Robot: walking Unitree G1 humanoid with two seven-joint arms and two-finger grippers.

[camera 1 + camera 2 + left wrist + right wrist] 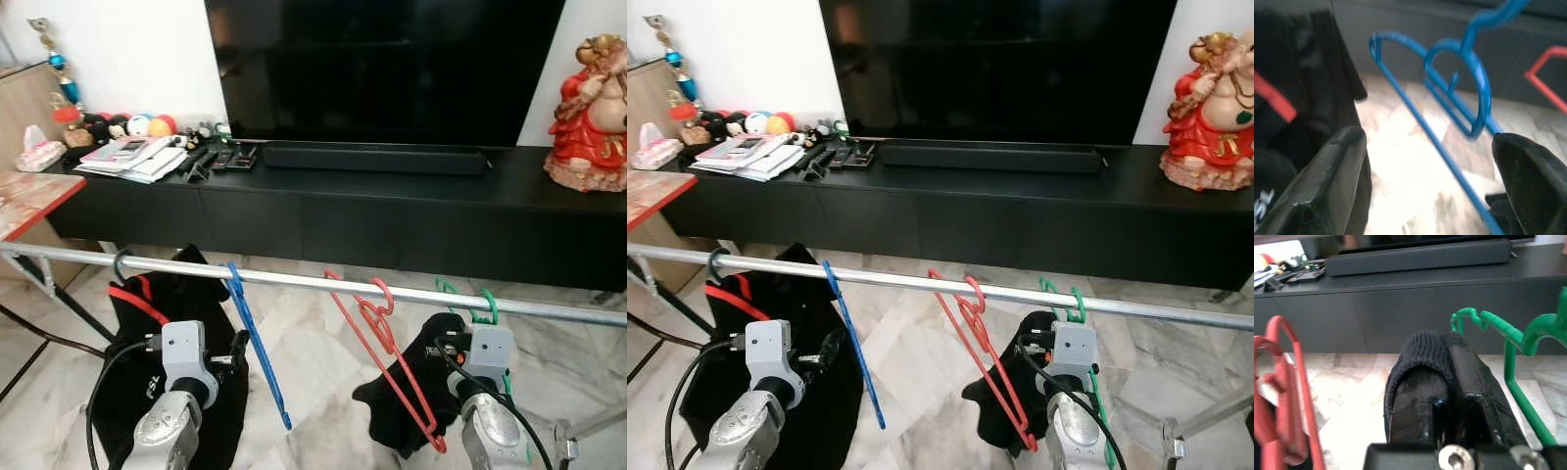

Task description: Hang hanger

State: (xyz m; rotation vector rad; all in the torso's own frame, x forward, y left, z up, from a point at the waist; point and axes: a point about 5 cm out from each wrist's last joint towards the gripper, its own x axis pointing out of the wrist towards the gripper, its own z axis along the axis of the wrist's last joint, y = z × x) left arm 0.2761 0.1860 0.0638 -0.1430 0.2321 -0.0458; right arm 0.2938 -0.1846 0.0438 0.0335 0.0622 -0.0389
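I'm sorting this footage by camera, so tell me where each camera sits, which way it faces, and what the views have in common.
Left and right eye views: on the head, looking forward and down over the metal rail toward the TV cabinet; both silver arms show below.
Left wrist view: on the left arm, looking along the open left gripper at the blue hanger.
Right wrist view: on the right arm, looking along the right gripper, shut on a black sock, beside the green hanger.
Shared: the red hanger appears in all.

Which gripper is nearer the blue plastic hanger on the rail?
Left. The left gripper sits right beside the blue plastic hanger, jaws open. The right gripper, jaws shut on black fabric, is past the red hanger.
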